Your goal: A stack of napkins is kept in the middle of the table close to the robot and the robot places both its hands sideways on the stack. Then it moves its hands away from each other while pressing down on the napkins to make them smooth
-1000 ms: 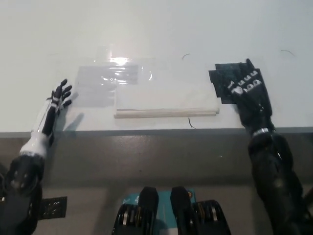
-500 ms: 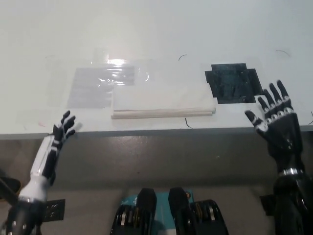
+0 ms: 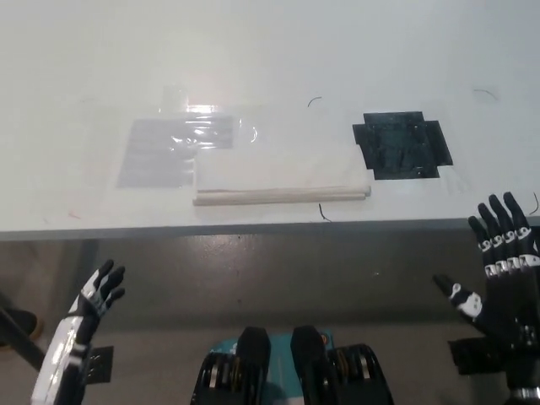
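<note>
A white stack of napkins (image 3: 283, 175) lies flat near the front edge of the white table (image 3: 278, 59), about in the middle. Neither hand touches it. My white left hand (image 3: 99, 292) hovers in front of the table edge at the lower left, fingers spread and holding nothing. My black right hand (image 3: 499, 268) is off the table at the lower right, its back toward the camera, fingers apart and empty.
A black cross-shaped patch of tape (image 3: 402, 145) is stuck to the table right of the napkins. A shiny clear plastic sheet (image 3: 179, 148) lies left of the stack. The table's front edge (image 3: 270, 229) runs across the picture above the left hand.
Both hands have pulled back from the table top toward me and risen a little, the right one leaving the black patch. The napkins stay put.
</note>
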